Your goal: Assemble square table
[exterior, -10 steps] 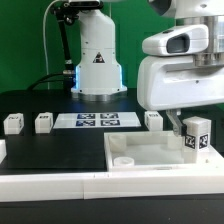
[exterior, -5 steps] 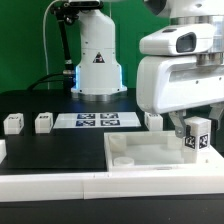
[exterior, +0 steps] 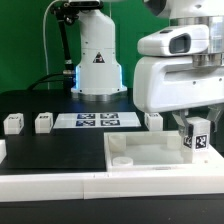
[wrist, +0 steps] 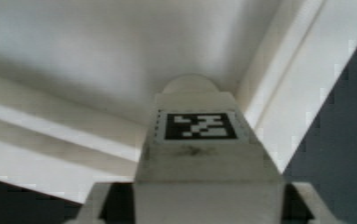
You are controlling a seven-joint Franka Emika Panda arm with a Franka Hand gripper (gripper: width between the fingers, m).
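The white square tabletop slab [exterior: 140,152] lies in front of me with its raised rim up, a small round boss [exterior: 122,159] near its left corner in the exterior view. My gripper [exterior: 192,128] is shut on a white blocky tagged leg [exterior: 197,134] and holds it upright over the slab's corner at the exterior view's right. In the wrist view the leg [wrist: 200,150] fills the middle, tag facing the camera, pointing down at the slab's inner corner [wrist: 246,70]. Three more legs stand on the black table: two at left [exterior: 13,124] [exterior: 43,122], one behind the slab [exterior: 153,119].
The marker board [exterior: 96,121] lies flat behind the slab. A long white border bar [exterior: 50,184] runs along the table's front edge. The robot's white base [exterior: 97,60] stands at the back centre.
The gripper with the leg has shifted slightly toward the exterior view's left over the slab's corner. Nothing else moved.
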